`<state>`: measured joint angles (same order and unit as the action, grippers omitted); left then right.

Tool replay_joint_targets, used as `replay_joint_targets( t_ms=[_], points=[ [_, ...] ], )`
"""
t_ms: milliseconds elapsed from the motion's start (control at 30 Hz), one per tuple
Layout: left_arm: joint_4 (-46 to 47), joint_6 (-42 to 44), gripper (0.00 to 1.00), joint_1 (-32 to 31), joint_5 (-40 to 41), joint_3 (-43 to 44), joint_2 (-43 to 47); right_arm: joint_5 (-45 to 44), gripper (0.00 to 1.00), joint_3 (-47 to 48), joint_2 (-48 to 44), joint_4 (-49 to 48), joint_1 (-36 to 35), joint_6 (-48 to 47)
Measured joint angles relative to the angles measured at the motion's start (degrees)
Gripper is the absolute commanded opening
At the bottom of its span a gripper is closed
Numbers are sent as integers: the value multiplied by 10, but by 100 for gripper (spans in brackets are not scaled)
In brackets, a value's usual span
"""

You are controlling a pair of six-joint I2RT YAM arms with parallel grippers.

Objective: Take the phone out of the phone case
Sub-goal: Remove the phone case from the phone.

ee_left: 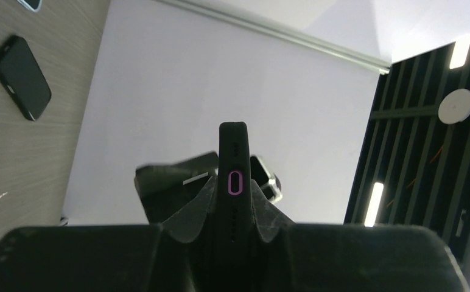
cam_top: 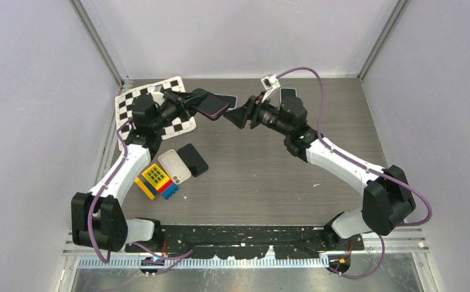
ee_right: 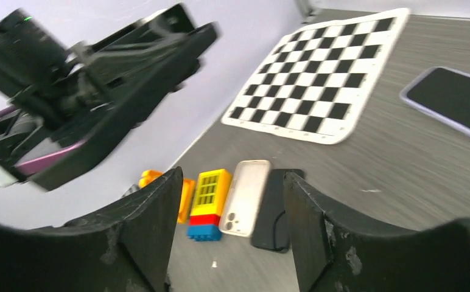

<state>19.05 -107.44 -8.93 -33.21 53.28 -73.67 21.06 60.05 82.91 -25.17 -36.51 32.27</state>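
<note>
My left gripper [ee_left: 235,193] is shut on a dark phone case [ee_left: 234,158], seen edge-on with a purple-ringed button. From above, the phone case [cam_top: 211,104] is lifted off the table at the back centre and shows a purple rim. The phone sits inside it; a purple edge [ee_right: 45,160] shows along the case. My right gripper [cam_top: 229,115] stands open just right of the case's free end, apart from it. Nothing lies between its fingers [ee_right: 153,225], and the left gripper with the case [ee_right: 117,103] shows at upper left.
On the table left of centre lie a white empty case [cam_top: 175,165], a black phone [cam_top: 193,159] and coloured toy blocks [cam_top: 155,180]. A checkerboard sheet [cam_top: 136,98] is at the back left. Two more phones [cam_top: 288,93] [ee_right: 455,100] lie at the back. Walls close three sides.
</note>
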Motion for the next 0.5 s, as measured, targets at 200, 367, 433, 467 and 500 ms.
replay_joint_targets(
  t_ms=[200, 367, 433, 467, 500],
  points=[
    [-3, 39, 0, -2, -31, 11, 1, 68, 73, 19, -47, 118, 74, -48],
    [0, 151, 0, 0, -65, 68, 0, 200, 74, 118, -62, 228, 118, -86],
    [42, 178, 0, 0, -77, 73, 2, 254, 74, 144, -62, 244, 122, -83],
    [66, 188, 0, 0, -87, 74, 2, 282, 74, 150, -62, 241, 122, -77],
    [88, 198, 0, 0, -96, 74, 2, 305, 74, 150, -62, 232, 122, -63]
  ],
)
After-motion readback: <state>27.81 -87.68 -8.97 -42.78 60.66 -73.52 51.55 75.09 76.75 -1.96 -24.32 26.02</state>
